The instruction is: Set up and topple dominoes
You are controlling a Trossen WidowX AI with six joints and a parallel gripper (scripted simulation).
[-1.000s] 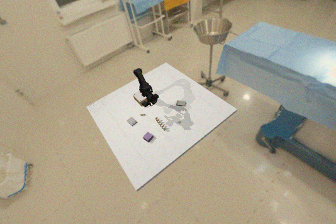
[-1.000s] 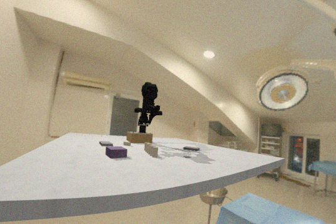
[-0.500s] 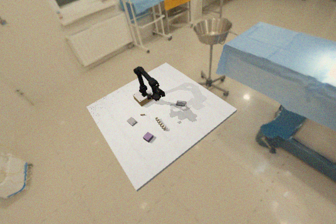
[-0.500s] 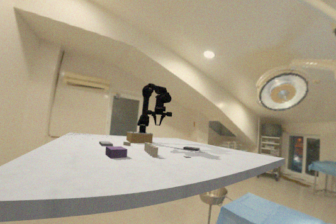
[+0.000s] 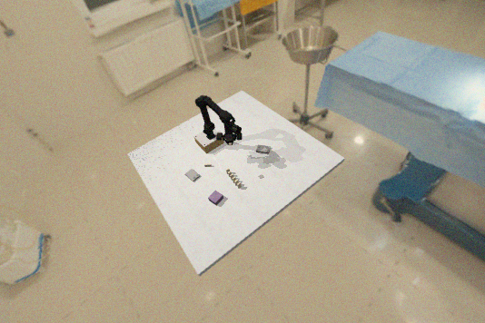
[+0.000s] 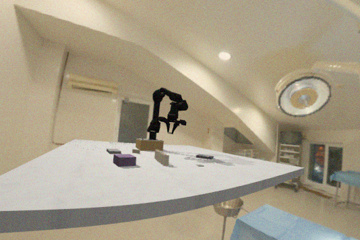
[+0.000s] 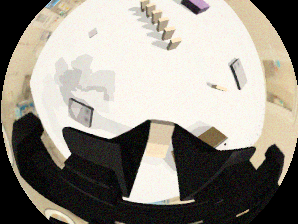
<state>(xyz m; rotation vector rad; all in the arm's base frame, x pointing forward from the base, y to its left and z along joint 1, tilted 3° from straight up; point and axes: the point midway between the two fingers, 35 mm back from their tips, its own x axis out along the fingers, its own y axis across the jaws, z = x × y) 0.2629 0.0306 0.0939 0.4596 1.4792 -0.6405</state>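
Observation:
A row of several tan dominoes (image 5: 235,178) (image 6: 162,157) (image 7: 160,22) stands on the white table (image 5: 266,113) (image 6: 73,182). My gripper (image 5: 230,137) (image 6: 172,129) (image 7: 161,124) hangs high above the table beside the arm's base, well away from the row. It is shut on a tan domino (image 7: 158,151), seen between the fingers in the wrist view. A loose domino (image 5: 208,165) (image 7: 216,86) lies flat left of the row. A small pale piece (image 5: 261,176) (image 6: 200,165) (image 7: 92,32) lies right of the row.
A purple block (image 5: 216,197) (image 6: 124,160) (image 7: 196,3), a grey tile (image 5: 193,174) (image 6: 113,150) (image 7: 237,72) and a dark tile (image 5: 262,149) (image 6: 204,156) (image 7: 81,111) lie on the table. The arm stands on a wooden base block (image 5: 207,143) (image 6: 149,144).

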